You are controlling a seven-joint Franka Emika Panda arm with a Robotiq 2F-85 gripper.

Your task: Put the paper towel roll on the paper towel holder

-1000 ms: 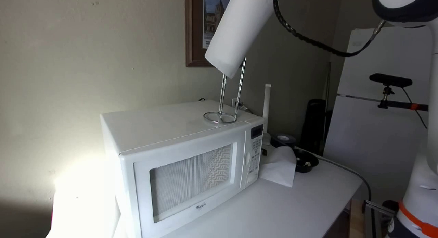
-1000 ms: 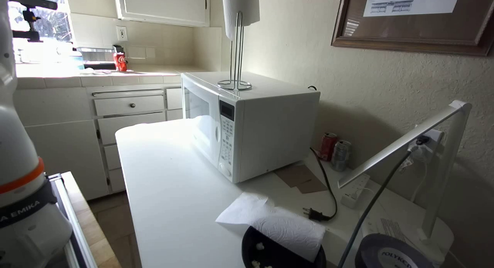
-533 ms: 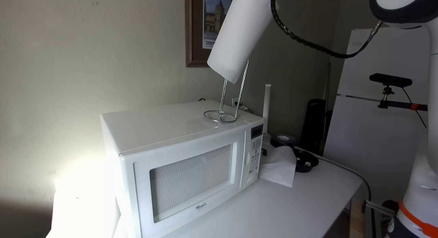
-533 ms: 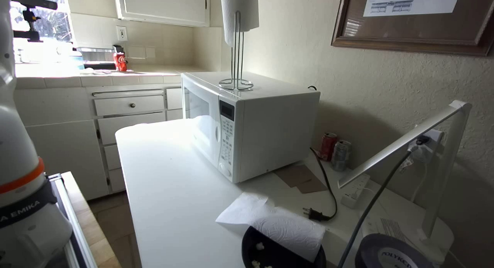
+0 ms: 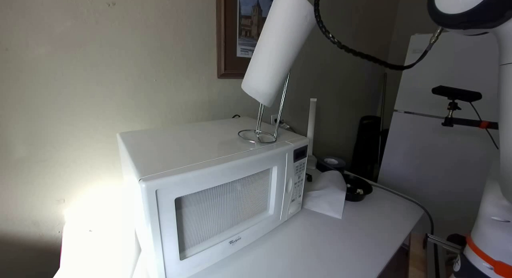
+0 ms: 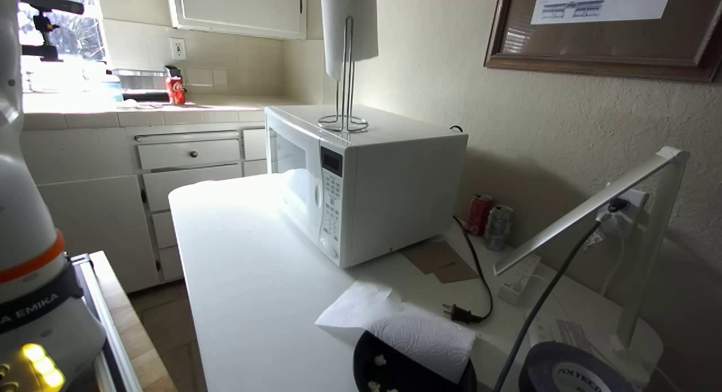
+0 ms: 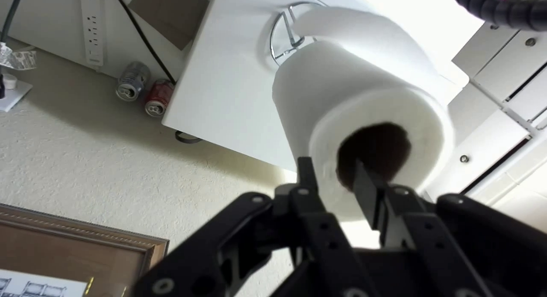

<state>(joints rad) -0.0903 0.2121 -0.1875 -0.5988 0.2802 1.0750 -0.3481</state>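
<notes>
The paper towel roll point(image 7: 331, 83) hangs tilted in the hand point(image 7: 333, 171), which is opening and letting go of its wall, with one finger at the core and the other outside. In an exterior view a wire loop of the paper towel holder point(image 6: 345, 87) stands in front of the roll; whether its centre rod enters the core I cannot tell. The holder stands on the microwave point(image 6: 403, 194). Beyond that, on the bench point(image 6: 248, 256), crumpled white paper point(image 6: 414, 335) lies partly over a black dish point(image 6: 362, 365).

The white roll point(image 5: 279, 50) tilts above the base of the wire holder point(image 5: 282, 104).
</notes>
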